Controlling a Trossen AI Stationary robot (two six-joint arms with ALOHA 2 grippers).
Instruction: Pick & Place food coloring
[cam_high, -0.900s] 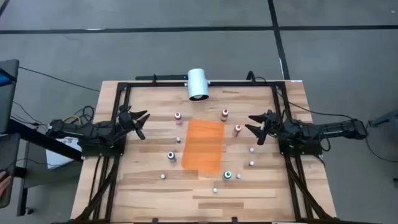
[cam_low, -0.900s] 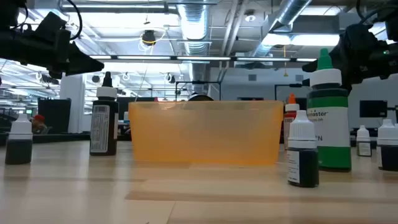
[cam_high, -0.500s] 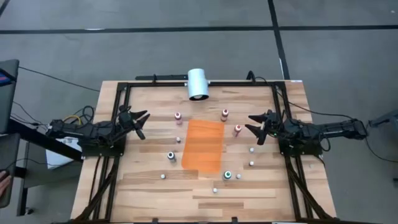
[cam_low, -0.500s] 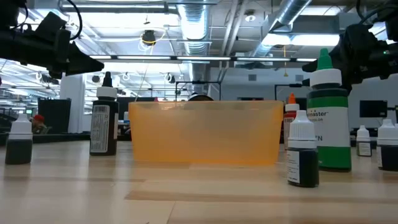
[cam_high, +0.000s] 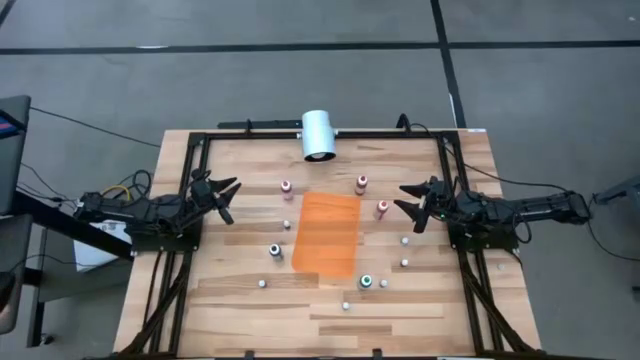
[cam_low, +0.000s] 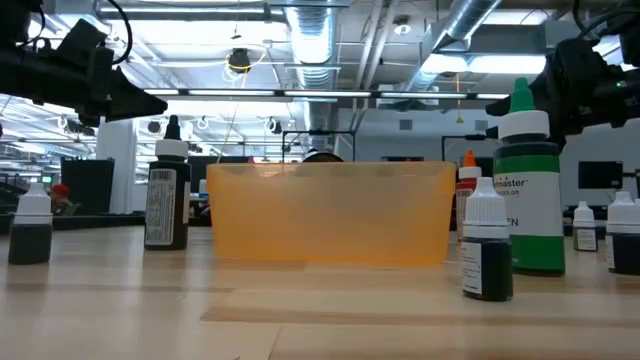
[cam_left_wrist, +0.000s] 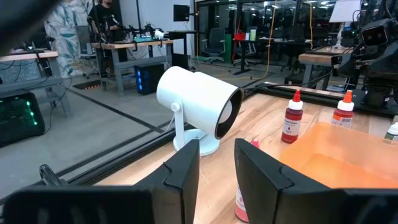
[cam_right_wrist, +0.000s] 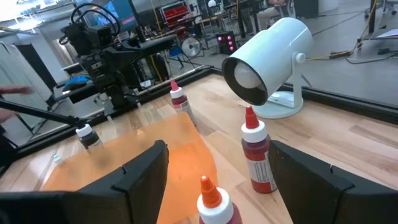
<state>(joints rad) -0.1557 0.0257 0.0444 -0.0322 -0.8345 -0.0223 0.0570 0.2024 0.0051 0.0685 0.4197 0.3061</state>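
Note:
Several tiny food coloring bottles stand upright on their bases around a deep orange bin (cam_high: 326, 233): pink-topped ones (cam_high: 287, 187) (cam_high: 361, 183) (cam_high: 381, 208), teal-topped ones (cam_high: 275, 250) (cam_high: 366, 282), and whitish ones (cam_high: 405, 240) (cam_high: 346, 305). In the low view a green bottle (cam_low: 528, 190) and dark ones (cam_low: 488, 245) (cam_low: 166, 200) flank the bin (cam_low: 330, 212). My left gripper (cam_high: 226, 198) (cam_left_wrist: 217, 168) hovers open at the table's left side. My right gripper (cam_high: 408, 205) (cam_right_wrist: 224, 180) hovers open at the right side, near a red bottle (cam_right_wrist: 258, 152). Neither touches anything.
A big white cylinder (cam_high: 318, 135) on a stand sits at the table's far edge, seen also in the left wrist view (cam_left_wrist: 199, 106). A black frame (cam_high: 200, 140) runs along the table's sides. Bare wood lies near the front edge (cam_high: 300, 325).

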